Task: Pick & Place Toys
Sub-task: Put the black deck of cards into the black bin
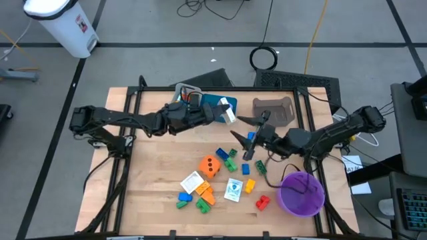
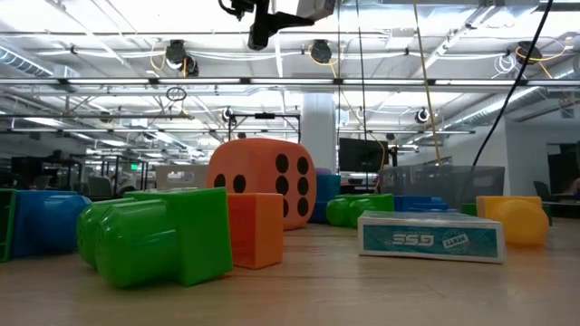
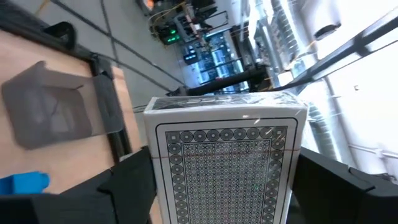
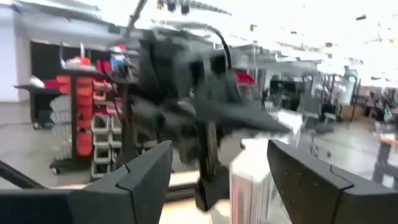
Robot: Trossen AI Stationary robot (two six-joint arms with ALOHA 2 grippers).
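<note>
My left gripper (image 3: 224,186) is shut on a white card pack (image 3: 227,149) with a patterned back. It holds the pack high over the teal tray (image 1: 215,102) at the table's far middle. The pack shows in the high view too (image 1: 229,113). My right gripper (image 1: 239,128) hovers open just right of it, pointing at the pack, with nothing between its fingers (image 4: 140,177). Lower on the table lie the other toys: an orange die (image 1: 211,166), two flat cards (image 1: 192,181) (image 1: 233,190) and several coloured bricks, among them a blue one (image 1: 251,137) under my right gripper. My left gripper pinches the card pack between its two fingers, one on each long narrow edge (image 3: 155,180). The patterned face is turned toward the wrist. The fingers come in level from the table's left. The pack is lifted clear, and its far end stands out beyond the fingertips.
A grey tray (image 1: 189,92) and a brown tray (image 1: 275,110) flank the teal one along the far edge. A round purple bowl (image 1: 301,193) stands at the near right. Bare wood lies at the near left of the table (image 1: 147,193).
</note>
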